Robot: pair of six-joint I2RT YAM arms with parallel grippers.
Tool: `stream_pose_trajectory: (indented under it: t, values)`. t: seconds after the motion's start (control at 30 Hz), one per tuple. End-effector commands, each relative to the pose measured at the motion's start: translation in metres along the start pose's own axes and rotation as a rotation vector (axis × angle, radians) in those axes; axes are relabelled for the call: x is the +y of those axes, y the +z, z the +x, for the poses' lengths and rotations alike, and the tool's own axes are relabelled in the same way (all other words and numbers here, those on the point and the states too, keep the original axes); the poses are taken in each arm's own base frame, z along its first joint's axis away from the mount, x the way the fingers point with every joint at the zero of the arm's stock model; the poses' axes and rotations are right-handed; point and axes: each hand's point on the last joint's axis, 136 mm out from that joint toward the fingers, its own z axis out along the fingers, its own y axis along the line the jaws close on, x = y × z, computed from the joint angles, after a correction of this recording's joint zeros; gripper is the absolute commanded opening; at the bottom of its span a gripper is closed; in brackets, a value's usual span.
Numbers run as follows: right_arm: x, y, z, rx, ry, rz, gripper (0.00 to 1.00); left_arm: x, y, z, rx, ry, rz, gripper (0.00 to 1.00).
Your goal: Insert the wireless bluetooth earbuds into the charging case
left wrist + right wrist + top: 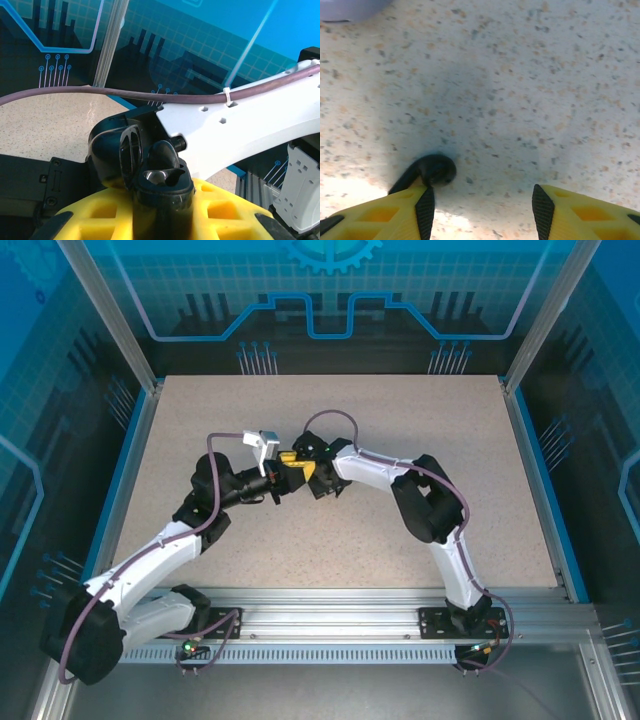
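Note:
A black round charging case (162, 200) stands with its lid (127, 155) swung open, showing a glossy socket. My left gripper (162, 220) is shut on the case, a yellow finger on either side. A rounded black shape sits at the back of the case top; I cannot tell if it is an earbud. One tiny black earbud (432, 170) lies on the speckled table, touching the tip of the left finger (425, 210) of my right gripper (484, 200). That gripper is open and low over the table, with nothing between its fingers. From above, both grippers (290, 468) (318, 480) meet mid-table.
A pale lavender rounded object (350, 7) peeks in at the far left corner of the right wrist view. The right arm's white link (250, 120) and a purple cable (100, 92) cross close behind the held case. Blue walls and metal posts (140, 350) ring the table.

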Motion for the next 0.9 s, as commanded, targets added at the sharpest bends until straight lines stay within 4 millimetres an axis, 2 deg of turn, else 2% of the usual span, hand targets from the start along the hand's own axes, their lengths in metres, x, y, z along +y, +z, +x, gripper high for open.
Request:
stream_pose_trajectory:
  t: [0.0,0.13,0.23,0.53,0.73,0.87]
  values:
    - [-0.029,-0.009,0.009,0.028,0.004,0.068,0.57,0.004,-0.001,-0.003,-0.012,-0.006,-0.018,0.08]
    - [-0.037,-0.010,0.012,0.033,0.017,0.072,0.58,0.004,-0.001,-0.004,-0.013,-0.005,-0.016,0.08]
    - [-0.036,-0.015,0.011,0.020,0.026,0.034,0.58,0.003,-0.002,-0.005,-0.018,-0.003,-0.016,0.08]
    - [-0.010,-0.049,-0.004,-0.062,0.213,-0.318,0.57,0.000,-0.005,-0.007,-0.026,0.006,-0.018,0.07]
    - [0.012,-0.044,-0.009,-0.023,0.338,-0.474,0.52,-0.002,-0.007,-0.010,-0.039,0.010,-0.013,0.08]
    - [0.021,-0.035,-0.010,0.008,0.384,-0.487,0.49,-0.002,-0.007,-0.009,-0.036,0.009,-0.015,0.08]
